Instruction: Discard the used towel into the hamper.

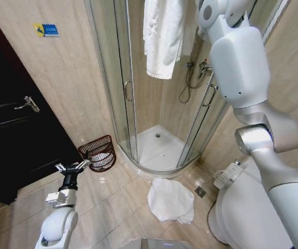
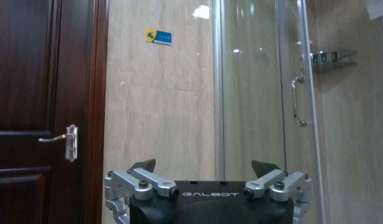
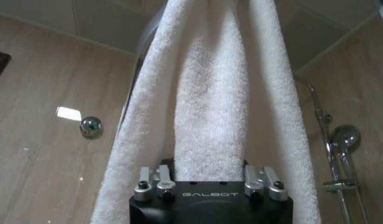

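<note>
A white towel (image 1: 161, 36) hangs over the top of the glass shower door. My right arm reaches up toward it. In the right wrist view my right gripper (image 3: 209, 163) is closing on the towel's (image 3: 210, 107) middle fold, and the cloth hides the fingertips. The hamper (image 1: 101, 153), a dark reddish-brown openwork basket, stands on the floor against the wall left of the shower. My left gripper (image 1: 72, 167) is held low, just in front of the hamper, open and with nothing in it (image 2: 204, 165).
A second white cloth (image 1: 170, 199) lies crumpled on the tiles in front of the shower tray (image 1: 156, 150). A toilet (image 1: 242, 207) stands at the lower right, a dark door (image 1: 14, 135) on the left, and a shower hose (image 1: 190, 83) inside the cabin.
</note>
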`<state>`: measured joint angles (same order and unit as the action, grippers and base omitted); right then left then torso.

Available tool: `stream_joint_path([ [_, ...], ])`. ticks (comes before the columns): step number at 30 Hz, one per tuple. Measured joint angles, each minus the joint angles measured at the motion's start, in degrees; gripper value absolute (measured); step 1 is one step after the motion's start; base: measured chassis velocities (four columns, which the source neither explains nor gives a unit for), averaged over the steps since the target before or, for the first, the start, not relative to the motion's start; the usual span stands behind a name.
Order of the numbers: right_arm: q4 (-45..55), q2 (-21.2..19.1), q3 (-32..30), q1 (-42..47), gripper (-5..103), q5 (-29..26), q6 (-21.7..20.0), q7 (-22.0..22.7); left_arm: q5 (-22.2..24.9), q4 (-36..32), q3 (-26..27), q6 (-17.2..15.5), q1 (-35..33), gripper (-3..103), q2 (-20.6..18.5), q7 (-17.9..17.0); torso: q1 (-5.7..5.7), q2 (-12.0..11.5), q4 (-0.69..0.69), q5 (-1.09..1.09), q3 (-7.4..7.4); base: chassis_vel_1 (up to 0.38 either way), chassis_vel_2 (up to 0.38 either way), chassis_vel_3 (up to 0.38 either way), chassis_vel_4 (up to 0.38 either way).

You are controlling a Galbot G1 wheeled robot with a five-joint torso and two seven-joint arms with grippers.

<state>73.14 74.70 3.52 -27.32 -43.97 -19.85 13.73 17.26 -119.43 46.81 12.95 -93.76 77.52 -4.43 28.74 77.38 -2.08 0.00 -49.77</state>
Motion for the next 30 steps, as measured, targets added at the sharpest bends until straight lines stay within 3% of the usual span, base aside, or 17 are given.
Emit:
stream_joint_path([
  [3, -0.2, 0.1, -0.2, 0.3, 48, 0.4, 0.2, -0.3, 0.0, 0.0, 0.0, 0.0, 0.0, 100, 0.0, 0.0, 0.0, 0.0, 0.0, 0.0, 0.0, 0.0, 0.0, 0.0, 0.0],
  [6, -0.2, -0.2, -0.3, 0.5, 33, 0.5, 0.3, -0.4, 0.0, 0.0, -0.1, 0.0, 0.0, 100, -0.1, 0.0, 0.0, 0.0, -0.01, 0.0, 0.0, 0.0, 0.0, 0.0, 0.0],
  [15, -0.3, -1.1, 0.0, 0.7, 4, 0.5, 0.3, -0.8, 0.2, 0.1, -0.3, 0.0, 0.2, 100, -0.3, 0.0, 0.0, 0.0, 0.0, 0.0, 0.0, 0.0, 0.0, 0.0, 0.0],
  [30, 3.7, -3.2, 0.8, 5.7, 4, -1.0, 0.0, -0.3, 0.5, 0.3, -0.1, 0.1, 0.1, 100, -0.5, 0.0, -0.01, 0.0, 0.0, 0.0, 0.01, 0.0, 0.0, 0.0, 0.0],
])
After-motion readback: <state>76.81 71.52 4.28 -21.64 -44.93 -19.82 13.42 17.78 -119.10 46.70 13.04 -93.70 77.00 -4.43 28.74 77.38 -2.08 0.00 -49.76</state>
